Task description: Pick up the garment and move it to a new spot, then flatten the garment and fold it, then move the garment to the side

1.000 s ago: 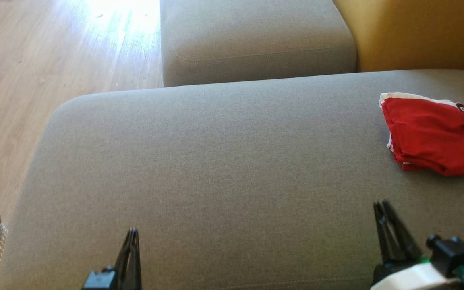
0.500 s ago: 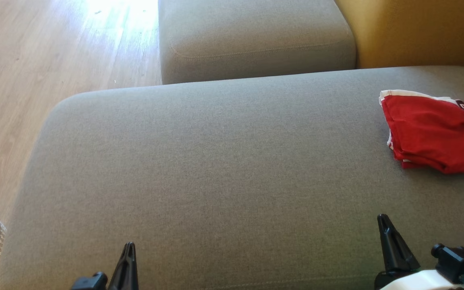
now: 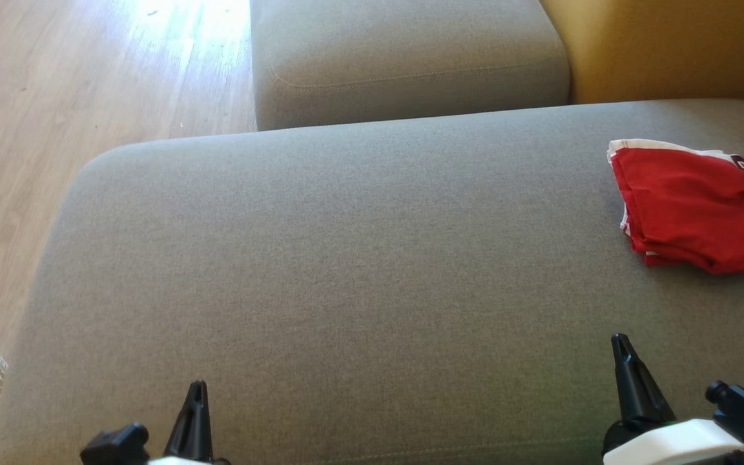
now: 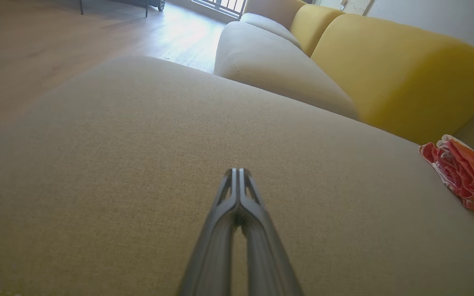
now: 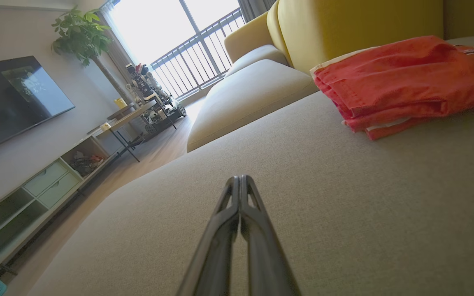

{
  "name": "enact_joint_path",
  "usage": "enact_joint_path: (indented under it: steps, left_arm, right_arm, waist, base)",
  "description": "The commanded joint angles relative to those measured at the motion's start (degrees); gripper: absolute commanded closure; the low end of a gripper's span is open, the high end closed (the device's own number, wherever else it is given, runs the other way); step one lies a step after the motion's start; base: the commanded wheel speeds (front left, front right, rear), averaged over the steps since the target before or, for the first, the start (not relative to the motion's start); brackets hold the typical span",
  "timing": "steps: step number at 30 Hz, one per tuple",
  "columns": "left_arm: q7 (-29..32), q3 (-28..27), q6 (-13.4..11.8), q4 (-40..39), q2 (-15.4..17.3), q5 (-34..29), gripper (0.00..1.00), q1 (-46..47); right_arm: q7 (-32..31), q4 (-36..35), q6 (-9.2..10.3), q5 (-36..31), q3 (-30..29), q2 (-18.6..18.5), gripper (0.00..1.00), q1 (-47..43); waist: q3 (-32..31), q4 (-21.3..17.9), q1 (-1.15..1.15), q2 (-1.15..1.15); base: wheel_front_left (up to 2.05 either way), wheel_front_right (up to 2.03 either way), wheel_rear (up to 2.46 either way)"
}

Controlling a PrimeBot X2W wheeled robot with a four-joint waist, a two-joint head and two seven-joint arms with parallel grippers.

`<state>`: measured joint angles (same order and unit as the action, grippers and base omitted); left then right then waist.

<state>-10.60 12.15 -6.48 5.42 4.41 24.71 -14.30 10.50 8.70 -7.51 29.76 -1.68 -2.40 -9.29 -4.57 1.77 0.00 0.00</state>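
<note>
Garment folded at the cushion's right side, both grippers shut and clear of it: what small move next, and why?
Probably just ease both arms back to rest. The garment lies folded at the right of the cushion, which looks like the last step done, and the left gripper and right gripper are shut, empty and apart from it.

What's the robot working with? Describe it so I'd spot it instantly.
Find the grey sofa cushion in front of the yellow backrest. Near its right end lies the garment: a folded red cloth with white trim and black lettering, bright against grey.
</note>
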Motion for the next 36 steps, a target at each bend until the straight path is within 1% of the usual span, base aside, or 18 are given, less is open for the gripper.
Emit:
enact_joint_path:
  steps: [1, 36]
  left_arm:
    - [0.22, -1.34, 0.64, -1.48, 0.56, 1.86, 1.00, 3.50]
    - [5.07, -6.07, 5.42, 2.05, 0.88, 26.56, 1.00, 9.51]
  right_arm:
    - [-0.38, -1.51, 0.00, 1.82, -0.05, -0.86, 1.00, 3.13]
    - [-5.57, 0.90, 0.01, 24.28, -0.83, -1.40, 1.00, 7.50]
  waist:
    - [0.07, -0.03, 0.00, 0.00]
    - [1.73, -0.65, 0.00, 0.00]
  base:
    - [0.00, 0.00, 0.00]
    - [0.00, 0.00, 0.00]
